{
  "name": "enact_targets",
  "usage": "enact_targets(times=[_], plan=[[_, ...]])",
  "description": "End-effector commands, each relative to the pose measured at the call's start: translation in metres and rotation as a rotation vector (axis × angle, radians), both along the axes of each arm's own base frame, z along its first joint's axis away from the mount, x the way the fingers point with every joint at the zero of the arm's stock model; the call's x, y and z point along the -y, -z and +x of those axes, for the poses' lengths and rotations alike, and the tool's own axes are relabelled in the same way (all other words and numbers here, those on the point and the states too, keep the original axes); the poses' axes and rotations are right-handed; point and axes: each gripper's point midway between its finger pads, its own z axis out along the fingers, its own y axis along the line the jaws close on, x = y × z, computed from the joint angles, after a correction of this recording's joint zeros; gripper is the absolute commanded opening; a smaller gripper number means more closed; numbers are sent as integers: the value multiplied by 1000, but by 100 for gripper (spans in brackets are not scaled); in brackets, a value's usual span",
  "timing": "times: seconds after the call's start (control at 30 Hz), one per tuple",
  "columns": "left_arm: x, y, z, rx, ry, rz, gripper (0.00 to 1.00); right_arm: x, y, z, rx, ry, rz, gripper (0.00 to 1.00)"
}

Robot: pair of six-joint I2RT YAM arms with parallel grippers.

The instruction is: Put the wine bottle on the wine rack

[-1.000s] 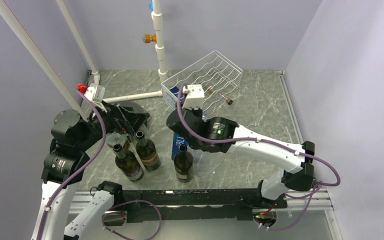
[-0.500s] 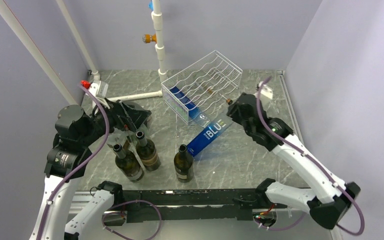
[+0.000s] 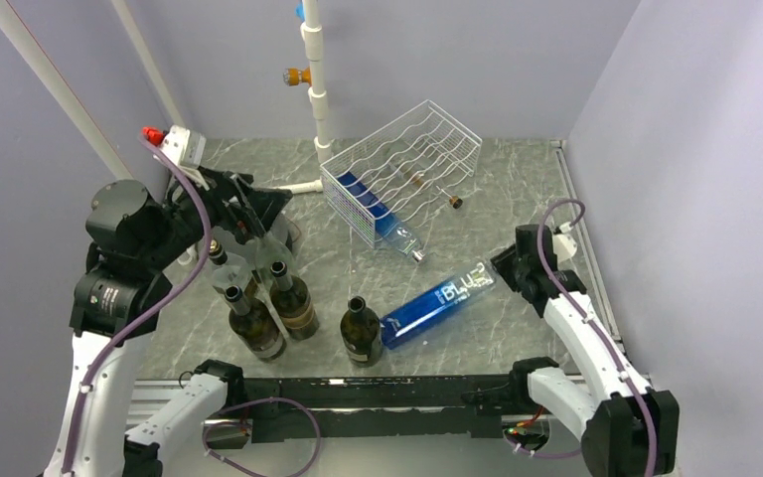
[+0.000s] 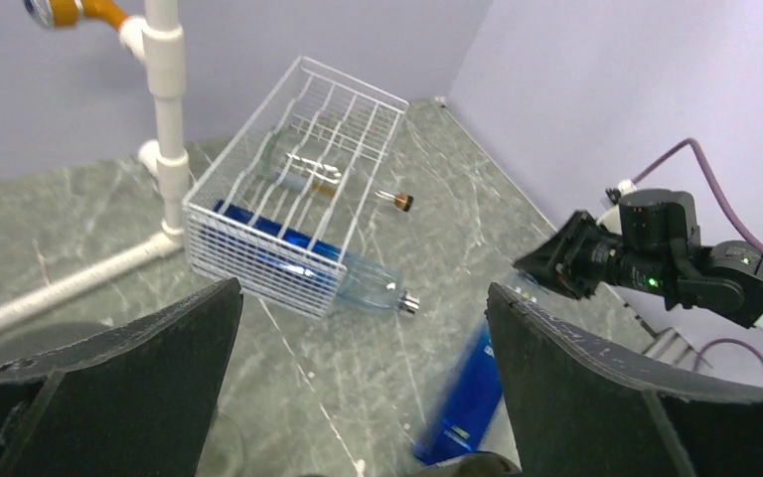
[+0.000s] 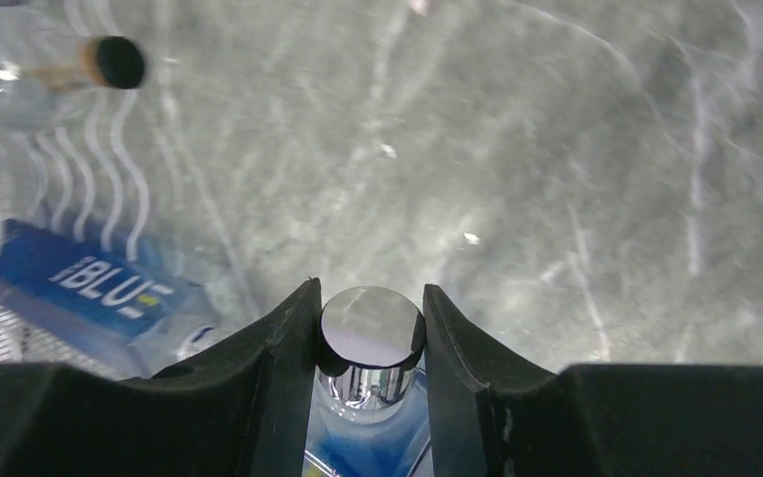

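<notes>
The right gripper (image 5: 372, 328) is closed narrowly on the silver cap of the blue wine bottle (image 3: 437, 303). One finger presses each side of the cap. The bottle slants away from the gripper toward the robot's left, label up, on the right half of the table (image 3: 527, 189). Its base is just beside the nearest of three dark bottles (image 3: 361, 333), which stand upright. Contact between the base and the table cannot be confirmed.

The wine rack (image 3: 402, 159) sits at the far centre of the table, set at an angle, next to a white pipe stand (image 3: 318, 89). The held bottle is outside the rack and well apart from it. The rack already carries a second blue bottle (image 3: 370, 207), lying in a cradle with its capped neck projecting past the near wall. It also carries a clear bottle with a cork stopper (image 3: 454, 202).

The left gripper (image 3: 253, 224) is raised above the two leftmost dark bottles. Its jaws are spread wide and hold nothing.
</notes>
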Motion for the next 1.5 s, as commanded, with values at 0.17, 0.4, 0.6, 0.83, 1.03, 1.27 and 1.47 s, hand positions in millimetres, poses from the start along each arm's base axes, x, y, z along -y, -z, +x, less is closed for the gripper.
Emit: enact_targets(times=[0.17,0.4,0.6,0.83,1.03,1.27,1.47], plan=[[-10,-42,46,152,-97,108,99,32,41,6,-27,79,97,0],[-1,-38,75,158,-91,89,99,72,57,18,-52,205,59,0],[-3,-13,76,139,-91,138,99,78,62,26,-88,130,-5,5],[-5,3,57,207,-89,124,99,76,74,20,-184,19,-62,35],[-12,7,53,232,-137,126,99,81,54,18,-204,-85,-163,68],[-12,13,57,215,-142,128,99,71,3,24,-251,-178,-330,90],[-15,13,56,226,-161,124,99,2,2,-7,-508,-295,-391,100]])
